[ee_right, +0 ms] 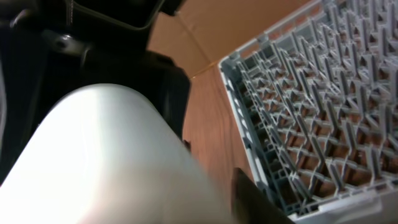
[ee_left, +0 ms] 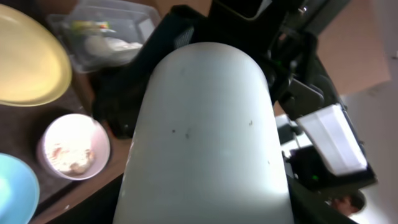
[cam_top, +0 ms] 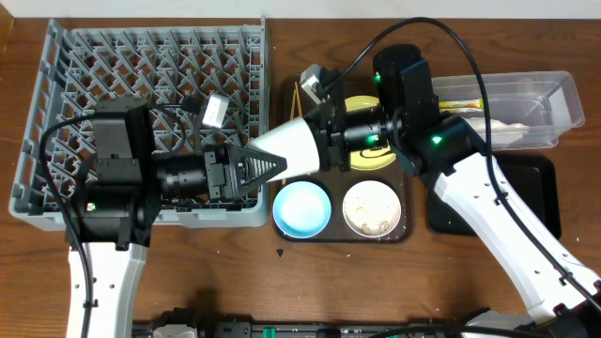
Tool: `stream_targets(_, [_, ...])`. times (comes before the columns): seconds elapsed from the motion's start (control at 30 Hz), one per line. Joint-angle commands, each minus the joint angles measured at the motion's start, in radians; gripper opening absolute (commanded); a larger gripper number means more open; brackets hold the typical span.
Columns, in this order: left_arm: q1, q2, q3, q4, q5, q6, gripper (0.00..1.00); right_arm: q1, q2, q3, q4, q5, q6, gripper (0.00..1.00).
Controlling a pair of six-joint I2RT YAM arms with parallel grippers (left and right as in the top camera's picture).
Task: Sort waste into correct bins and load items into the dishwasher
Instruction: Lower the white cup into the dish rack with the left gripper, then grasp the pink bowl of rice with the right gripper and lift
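The small white cup [cam_top: 293, 145] hangs in the air between both arms, over the gap between the grey dish rack [cam_top: 141, 75] and the brown serving tray [cam_top: 406, 223]. My right gripper [cam_top: 324, 139] is opening at its wide end. My left gripper [cam_top: 263, 169] is at its narrow end, and the jaws show from overhead. The cup fills the left wrist view [ee_left: 205, 137] and the right wrist view [ee_right: 106, 162]. On the tray are the light blue bowl [cam_top: 301, 208], the white bowl [cam_top: 372, 208] with rice scraps, and the yellow plate [cam_top: 362, 158], mostly hidden.
The clear tub [cam_top: 554, 94] at the back right holds the wrapper [ee_left: 93, 26] and the white tissue [ee_left: 112, 45]. The black tray [cam_top: 535, 188] lies in front of it. Thin chopsticks [cam_top: 299, 97] lie at the tray's back left. The rack's near corner shows in the right wrist view [ee_right: 311, 93].
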Motion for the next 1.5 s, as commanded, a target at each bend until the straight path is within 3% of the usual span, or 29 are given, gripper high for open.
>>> stream_targets(0.0, [0.000,-0.029,0.021,-0.055,-0.313,0.006,0.51,-0.058,-0.014,0.003,-0.068,0.143,-0.004,0.52])
stream_targets(0.23, [0.003,-0.090,0.022,-0.138,-0.592,0.021,0.50,-0.156,-0.047,0.003,-0.196,0.203,-0.038,0.61])
stream_targets(0.33, [0.034,-0.103,0.024,-0.230,-0.777,0.008,0.50,-0.162,-0.047,0.003,-0.271,0.257,-0.041,0.63])
stream_targets(0.4, [0.082,-0.105,0.025,-0.319,-0.953,-0.025,0.50,-0.155,-0.047,0.003,-0.336,0.292,-0.068,0.63])
stream_targets(0.53, [0.199,-0.094,0.025,-0.400,-1.165,-0.113,0.50,-0.135,-0.047,0.003,-0.418,0.352,-0.091,0.64])
stream_targets(0.63, [0.303,-0.044,0.025,-0.404,-1.229,-0.118,0.50,-0.106,-0.047,0.003,-0.443,0.396,-0.091,0.65])
stream_targets(0.97, [0.360,0.224,0.025,-0.346,-1.249,-0.117,0.50,-0.043,-0.046,0.003,-0.441,0.447,-0.091,0.68])
stream_targets(1.0, [0.360,0.262,0.025,-0.338,-1.249,-0.117,0.53,-0.032,-0.046,0.003,-0.441,0.447,-0.091,0.68])
stream_targets(1.17, [0.360,0.334,0.025,-0.333,-1.214,-0.117,0.87,-0.023,-0.046,0.003,-0.446,0.450,-0.090,0.69])
stream_targets(1.37, [0.360,0.306,0.093,-0.380,-1.180,-0.104,0.90,-0.014,-0.046,0.003,-0.470,0.495,-0.083,0.82])
stream_targets(1.47, [0.359,0.267,0.147,-0.416,-1.036,-0.019,0.90,0.005,-0.046,0.003,-0.518,0.665,0.034,0.80])
